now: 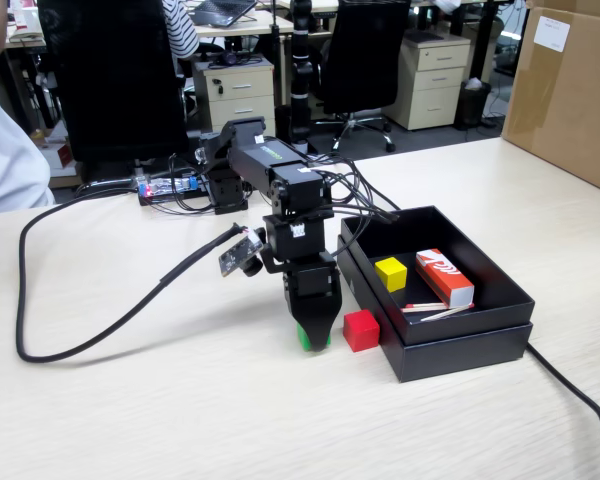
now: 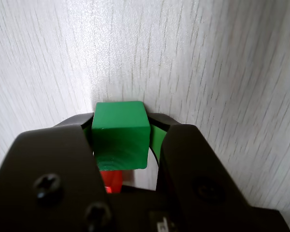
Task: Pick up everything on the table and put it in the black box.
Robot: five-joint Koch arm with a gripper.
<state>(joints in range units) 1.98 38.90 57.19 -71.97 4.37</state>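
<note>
Down on the desk point(image 1: 130, 400), my fingers point(image 1: 314, 343) are clamped on the green cube point(image 2: 120, 140), red cube point(image 1: 361, 330) just beside it, yellow cube point(image 1: 391, 273) sitting inside the black box point(image 1: 460, 345).

Jaws down at green cube point(image 1: 313, 340) on table point(image 1: 180, 400); red cube point(image 1: 361, 330) beside black box point(image 1: 460, 345).

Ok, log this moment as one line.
gripper: shut on small green cube | small red cube: on table | small yellow cube: in black cardboard box
</note>
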